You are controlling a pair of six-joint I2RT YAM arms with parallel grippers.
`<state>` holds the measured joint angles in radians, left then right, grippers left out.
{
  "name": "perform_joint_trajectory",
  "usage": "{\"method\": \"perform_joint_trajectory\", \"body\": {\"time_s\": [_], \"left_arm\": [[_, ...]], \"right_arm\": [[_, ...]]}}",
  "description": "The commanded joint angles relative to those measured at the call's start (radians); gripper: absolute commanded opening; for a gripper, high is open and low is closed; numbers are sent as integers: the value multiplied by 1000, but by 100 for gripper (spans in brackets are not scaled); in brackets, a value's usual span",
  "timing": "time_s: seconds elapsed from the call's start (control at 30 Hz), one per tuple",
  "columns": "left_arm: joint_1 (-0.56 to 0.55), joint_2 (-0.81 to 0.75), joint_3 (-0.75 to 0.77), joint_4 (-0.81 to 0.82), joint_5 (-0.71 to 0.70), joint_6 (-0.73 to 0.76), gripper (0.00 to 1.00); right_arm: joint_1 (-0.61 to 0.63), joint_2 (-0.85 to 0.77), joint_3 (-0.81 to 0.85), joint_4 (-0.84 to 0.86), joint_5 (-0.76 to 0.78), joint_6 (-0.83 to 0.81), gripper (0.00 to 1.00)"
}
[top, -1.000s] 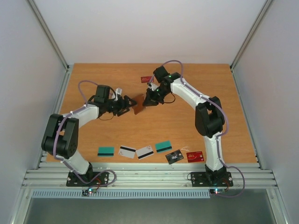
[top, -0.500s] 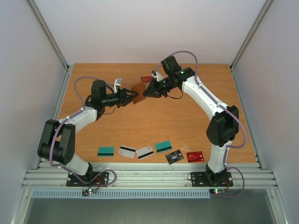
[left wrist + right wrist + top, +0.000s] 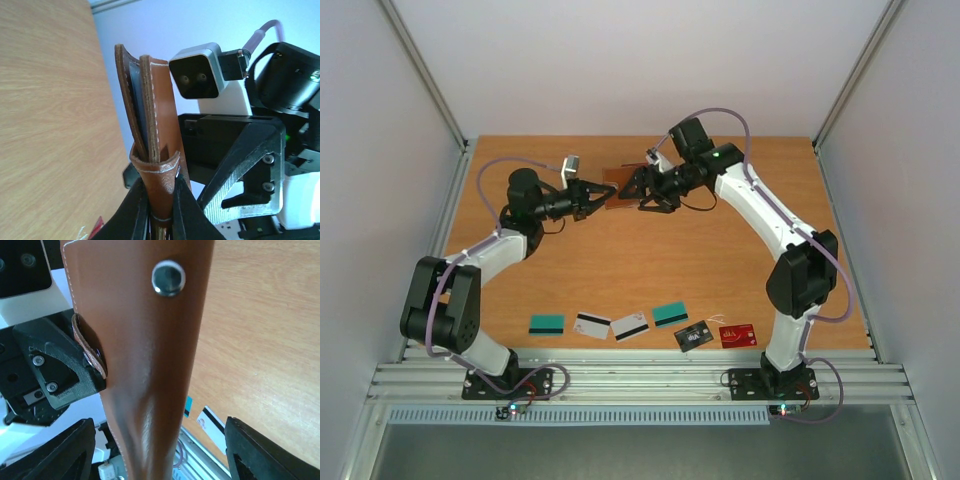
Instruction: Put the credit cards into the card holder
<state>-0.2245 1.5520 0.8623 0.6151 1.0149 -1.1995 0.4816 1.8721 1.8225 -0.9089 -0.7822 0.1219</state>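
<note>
Orange-brown wooden worktop fills the space between white walls. Above its far middle the brown leather card holder is held in the air, clear of the wood. The left gripper is pinched tight on one end of the holder, by its strap. The right gripper stands wide open, its fingers either side of the holder without touching it. Six credit cards lie in a row along the near edge: teal, white, white, teal, black, red.

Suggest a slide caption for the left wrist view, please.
Left claw shut on the brown card holder, seen edge-on, the right arm's wrist camera facing it.
</note>
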Motion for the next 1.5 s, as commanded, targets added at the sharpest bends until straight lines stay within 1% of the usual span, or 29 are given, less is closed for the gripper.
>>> {"method": "perform_joint_trajectory", "body": {"time_s": [0.0,0.1,0.2,0.27,0.4,0.47,0.53,0.73,0.83,0.9,0.97,1.07,1.13,1.17,1.2,1.23,1.27,1.3,1.33,1.37,1.4,1.43,1.47], "left_arm": [[-6,-19,-20,222,71,-126,0],[-13,-15,-35,266,97,-166,0],[-23,2,-53,293,114,-187,0],[-28,31,-65,397,123,-226,0],[-35,92,-68,632,132,-418,0],[-38,120,-64,706,134,-479,0],[-46,138,-59,744,140,-521,0],[-69,151,-48,716,153,-525,1],[-71,145,-45,689,160,-522,2],[-71,130,-47,654,168,-515,10],[-69,109,-58,607,188,-489,24],[-54,65,-92,494,203,-426,36],[-47,32,-108,405,198,-357,44],[-45,11,-109,299,192,-326,46],[-43,-17,-106,186,179,-253,49],[-41,-45,-97,59,159,-196,51],[-40,-84,-79,-119,130,-105,53],[-40,-122,-46,-325,83,51,55],[-43,-156,7,-562,19,165,56],[-52,-183,69,-805,-70,331,56],[-64,-194,137,-973,-170,447,55],[-78,-195,188,-1085,-240,587,54],[-90,-191,223,-1142,-293,652,53]], "right_arm": [[-3,-48,14,-4,-57,-13,73],[-6,-59,6,29,-98,-3,72],[-11,-81,-14,73,-145,2,66],[-23,-100,-42,125,-182,20,61],[-55,-148,-133,225,-236,74,48],[-60,-167,-157,231,-240,69,42],[-61,-174,-164,219,-243,55,38],[-61,-181,-173,204,-230,41,25],[-60,-187,-173,175,-210,22,16],[-61,-193,-171,149,-191,7,10],[-60,-198,-167,129,-172,-3,6],[-60,-205,-136,54,-111,-47,2],[-61,-208,-105,-43,-50,-97,1],[-60,-210,-91,-87,-13,-134,1],[-61,-213,-75,-126,22,-164,1],[-60,-214,-67,-159,57,-179,1],[-60,-218,-62,-188,89,-190,1],[-60,-223,-58,-212,123,-193,1],[-59,-227,-59,-233,157,-193,1],[-57,-231,-61,-245,180,-190,1],[-52,-232,-60,-257,210,-183,1],[-44,-232,-57,-272,254,-174,1],[-34,-228,-53,-282,275,-167,1]]}}
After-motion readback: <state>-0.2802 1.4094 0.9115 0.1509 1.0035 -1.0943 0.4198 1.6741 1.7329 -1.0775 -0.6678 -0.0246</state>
